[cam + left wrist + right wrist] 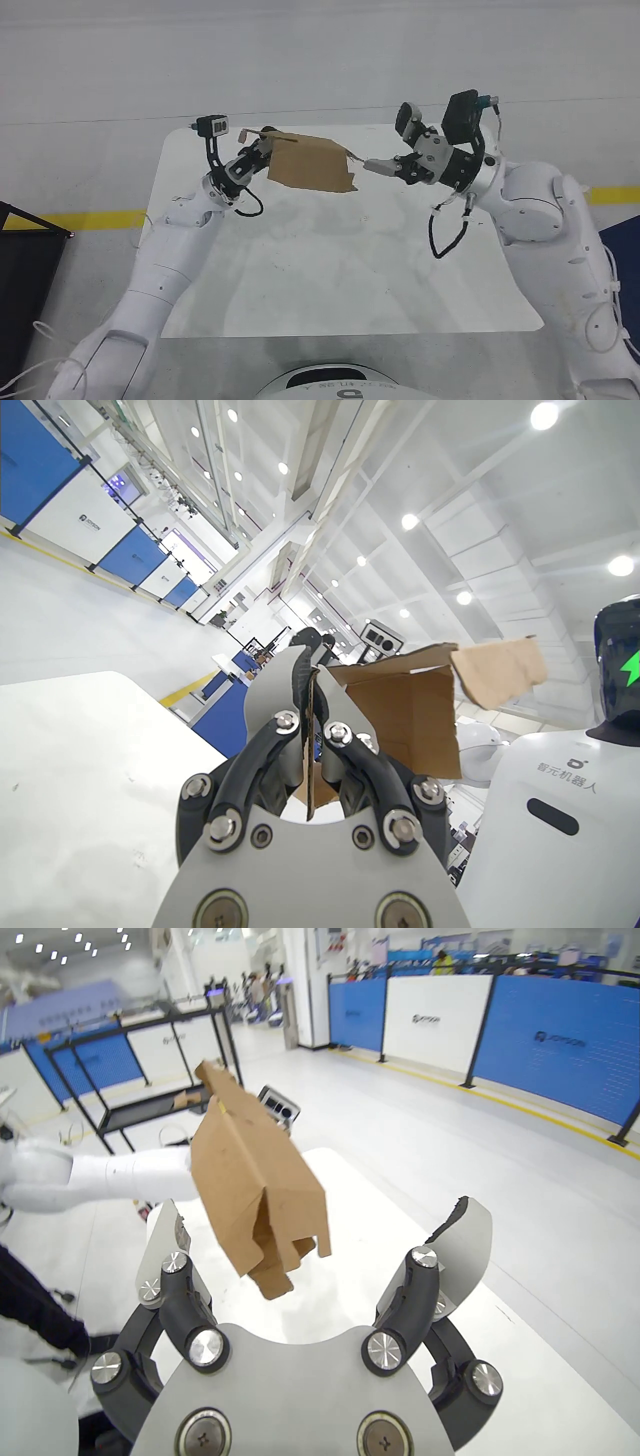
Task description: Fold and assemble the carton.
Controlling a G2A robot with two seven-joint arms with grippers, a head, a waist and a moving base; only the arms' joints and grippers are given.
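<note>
Left end effector (310, 672) clamped on one edge of the single brown carton (310, 163), held above the worktop's (350, 280) far side.
One carton, partly opened, flaps hanging loose; right end effector (316, 1213) spread wide near its other end.

Over the white table's (330, 270) far edge, the left gripper's (312, 670) fingers hide the brown cardboard carton's (405, 720) pinched wall, and any contact with the right gripper (372, 166) is too small to tell.

you have the carton (310, 163) above the counter's (340, 270) far part; left claw (262, 148) at the carton's left end, right claw (372, 166) just beside its right end.
</note>
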